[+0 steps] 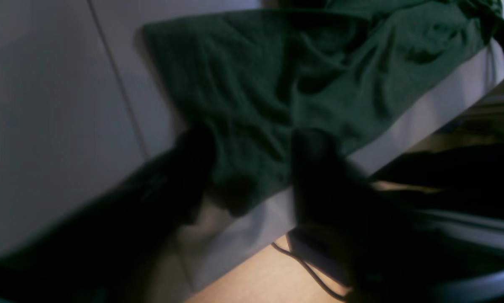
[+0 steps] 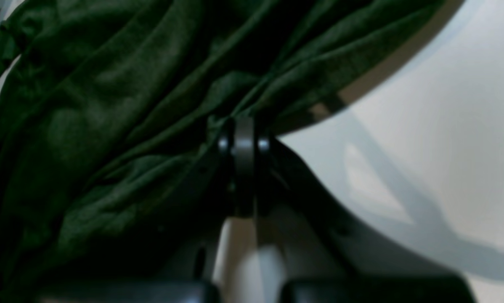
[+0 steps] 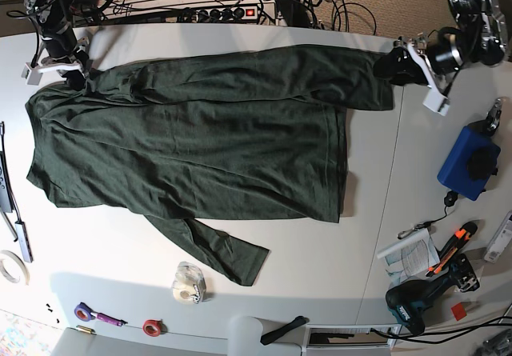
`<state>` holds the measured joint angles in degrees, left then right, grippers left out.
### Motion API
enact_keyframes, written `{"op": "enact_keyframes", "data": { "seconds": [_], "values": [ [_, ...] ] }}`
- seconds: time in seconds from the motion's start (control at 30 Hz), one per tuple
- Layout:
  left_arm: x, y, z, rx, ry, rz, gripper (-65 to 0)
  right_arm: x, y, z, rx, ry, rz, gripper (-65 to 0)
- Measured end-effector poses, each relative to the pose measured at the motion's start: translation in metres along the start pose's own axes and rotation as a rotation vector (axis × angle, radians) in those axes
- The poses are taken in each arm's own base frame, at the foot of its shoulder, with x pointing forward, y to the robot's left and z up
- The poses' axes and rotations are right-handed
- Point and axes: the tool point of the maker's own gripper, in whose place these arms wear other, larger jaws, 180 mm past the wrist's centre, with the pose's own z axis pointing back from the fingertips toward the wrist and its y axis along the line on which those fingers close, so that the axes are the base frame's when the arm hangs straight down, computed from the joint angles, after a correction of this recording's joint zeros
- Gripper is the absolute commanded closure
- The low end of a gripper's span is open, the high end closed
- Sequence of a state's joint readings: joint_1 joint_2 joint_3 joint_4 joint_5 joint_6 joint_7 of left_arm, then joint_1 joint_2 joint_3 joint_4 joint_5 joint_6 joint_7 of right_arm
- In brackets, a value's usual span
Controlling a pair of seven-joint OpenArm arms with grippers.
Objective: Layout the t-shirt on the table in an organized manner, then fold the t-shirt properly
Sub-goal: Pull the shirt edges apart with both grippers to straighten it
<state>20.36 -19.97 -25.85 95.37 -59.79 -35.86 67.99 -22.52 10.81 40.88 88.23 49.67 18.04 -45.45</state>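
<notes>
Left wrist view: the left gripper [image 1: 252, 168] hangs at the table [image 1: 46, 105] edge, jaws apart, with a corner of the t-shirt [image 1: 285, 80] lying between the two dark fingers; no grip can be confirmed. Right wrist view: the right gripper [image 2: 243, 130] has its jaws together, pinching a gathered fold of the green shirt [image 2: 100, 126], the white tabletop [image 2: 437, 139] beside it. Base view: the shirt [image 3: 200, 156] lies spread across the table [image 3: 320, 260], one sleeve [image 3: 216, 252] trailing toward the front edge; the right gripper [image 3: 70, 70] holds the far corner at the picture's left, the left gripper [image 3: 394, 62] sits at the far corner opposite.
</notes>
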Motion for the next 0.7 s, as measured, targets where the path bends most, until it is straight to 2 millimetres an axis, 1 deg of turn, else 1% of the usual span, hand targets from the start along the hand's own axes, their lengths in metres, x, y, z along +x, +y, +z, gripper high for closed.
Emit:
{"op": "enact_keyframes", "data": {
  "seconds": [0.1,0.13,0.2,0.27,0.3,0.37,0.4,0.43,0.47,0.57,0.6,0.63,0.7],
  "values": [
    [-0.004,-0.01,-0.007,-0.034,-0.007,0.027,-1.2,-0.001,0.0,0.001,0.009,0.003,-0.01,0.0],
    [-0.003,-0.015,-0.008,-0.059,-0.021,0.025,0.0,-0.003,0.002,0.003,0.022,0.014,-0.006,0.0],
    [0.003,-0.024,-0.009,-0.104,-0.052,0.029,0.0,-0.007,0.001,0.006,0.037,0.026,-0.01,0.0],
    [0.003,-0.034,-0.007,-0.16,-0.05,0.032,0.0,-0.009,-0.001,0.01,0.043,0.042,0.009,0.0],
    [0.002,-0.04,-0.006,-0.199,-0.046,0.01,0.0,-0.01,-0.003,0.012,0.038,0.057,0.02,0.0],
    [-0.001,-0.056,-0.002,-0.288,-0.03,0.024,0.0,-0.009,-0.008,0.016,0.031,0.071,0.034,0.0],
    [0.004,-0.064,0.001,-0.336,-0.061,0.037,0.0,-0.009,-0.009,0.018,0.031,0.083,0.036,0.0],
    [0.009,-0.067,0.003,-0.354,-0.093,0.047,0.0,-0.01,-0.011,0.02,0.031,0.101,0.04,0.0],
    [0.007,-0.066,0.003,-0.347,-0.085,0.048,0.0,-0.01,-0.013,0.023,0.033,0.117,0.041,0.0],
    [-0.005,-0.067,0.004,-0.339,-0.059,0.059,0.0,-0.013,-0.018,0.034,0.051,0.162,0.054,0.0],
    [-0.009,-0.068,0.005,-0.339,-0.048,0.062,0.0,-0.013,-0.023,0.039,0.044,0.176,0.049,0.0],
    [-0.011,-0.069,0.006,-0.336,-0.042,0.059,0.0,-0.011,-0.028,0.044,0.036,0.181,0.043,0.0],
    [-0.008,-0.072,0.008,-0.336,-0.047,0.037,0.0,-0.002,-0.04,0.054,0.008,0.167,0.034,0.0]
  ]
}}
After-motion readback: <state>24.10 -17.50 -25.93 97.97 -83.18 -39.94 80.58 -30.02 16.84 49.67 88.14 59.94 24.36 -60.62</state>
